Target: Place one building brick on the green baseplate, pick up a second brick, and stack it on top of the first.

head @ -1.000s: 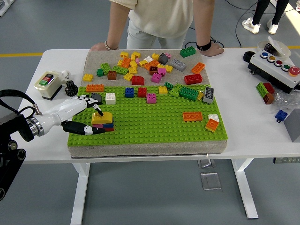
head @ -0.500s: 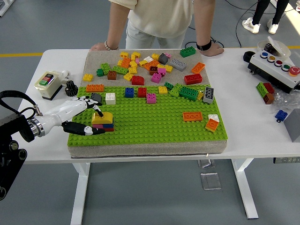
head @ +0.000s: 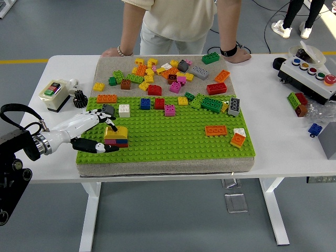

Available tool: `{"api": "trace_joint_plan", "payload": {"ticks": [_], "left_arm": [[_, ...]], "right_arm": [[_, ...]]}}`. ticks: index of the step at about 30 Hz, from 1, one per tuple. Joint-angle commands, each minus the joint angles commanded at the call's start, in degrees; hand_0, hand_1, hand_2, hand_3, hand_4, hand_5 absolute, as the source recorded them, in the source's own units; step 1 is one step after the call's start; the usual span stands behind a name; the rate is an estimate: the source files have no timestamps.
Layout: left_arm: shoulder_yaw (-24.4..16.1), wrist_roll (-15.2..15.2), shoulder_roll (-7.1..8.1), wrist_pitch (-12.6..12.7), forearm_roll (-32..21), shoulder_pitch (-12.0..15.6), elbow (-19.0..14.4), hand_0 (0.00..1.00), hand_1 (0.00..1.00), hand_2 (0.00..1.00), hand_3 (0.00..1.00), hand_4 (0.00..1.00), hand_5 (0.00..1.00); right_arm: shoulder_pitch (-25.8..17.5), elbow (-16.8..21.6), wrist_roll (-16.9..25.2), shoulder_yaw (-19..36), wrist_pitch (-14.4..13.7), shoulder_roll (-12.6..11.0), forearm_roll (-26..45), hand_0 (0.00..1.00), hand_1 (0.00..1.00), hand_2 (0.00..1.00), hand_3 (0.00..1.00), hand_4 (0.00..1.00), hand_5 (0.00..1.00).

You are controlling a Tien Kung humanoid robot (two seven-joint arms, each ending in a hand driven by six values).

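Observation:
On the left part of the green baseplate (head: 173,139) stands a small stack: a yellow brick (head: 116,132) on top of a red and blue brick (head: 117,142). My left hand (head: 109,137) reaches in from the left and brackets this stack. Its index fingertip touches the yellow brick's far edge, and the thumb lies along the stack's near side. The other fingers (head: 97,112) are stretched out above. My right arm is out of view.
Several loose bricks lie along the baseplate's far edge and on the beige mat (head: 107,65) behind. An orange brick (head: 216,130) and a white-orange pair (head: 238,137) sit at the right. A person leans both hands on the far edge. Control boxes flank the mat.
My left arm has shifted very slightly; the hand stays at the stack. The yellow brick has not moved.

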Motion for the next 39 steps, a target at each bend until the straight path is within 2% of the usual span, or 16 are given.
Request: {"api": "trace_joint_plan", "payload": {"ticks": [14, 27, 32, 39], "left_arm": [[0.42, 0.14, -0.11, 0.94, 0.00, 0.18, 1.16, 0.998, 0.934, 0.909, 0.653, 0.998, 0.780], [-0.15, 0.31, 0.19, 0.35, 0.00, 0.32, 1.61, 0.998, 0.930, 0.905, 0.647, 0.998, 0.767], [-0.43, 0.18, 0.25, 0.25, 0.00, 0.55, 0.75, 0.998, 0.926, 0.900, 0.646, 0.998, 0.766], [-1.93, -0.13, 0.61, 0.87, -0.62, 0.73, -2.89, 0.998, 0.916, 0.889, 0.645, 0.998, 0.760]], "right_arm": [[-0.09, 0.00, 0.00, -0.08, -0.16, 0.01, -0.10, 0.741, 0.656, 0.710, 0.597, 0.922, 0.508], [-0.12, 0.00, 0.19, -0.45, -0.45, 0.15, 0.13, 0.740, 0.656, 0.710, 0.598, 0.922, 0.508], [-0.23, 0.00, 0.20, -0.54, -0.43, 0.18, 0.18, 0.740, 0.656, 0.710, 0.598, 0.921, 0.508], [-0.24, 0.00, 0.20, -0.48, -0.46, 0.17, 0.17, 0.741, 0.656, 0.710, 0.598, 0.921, 0.508]]}}
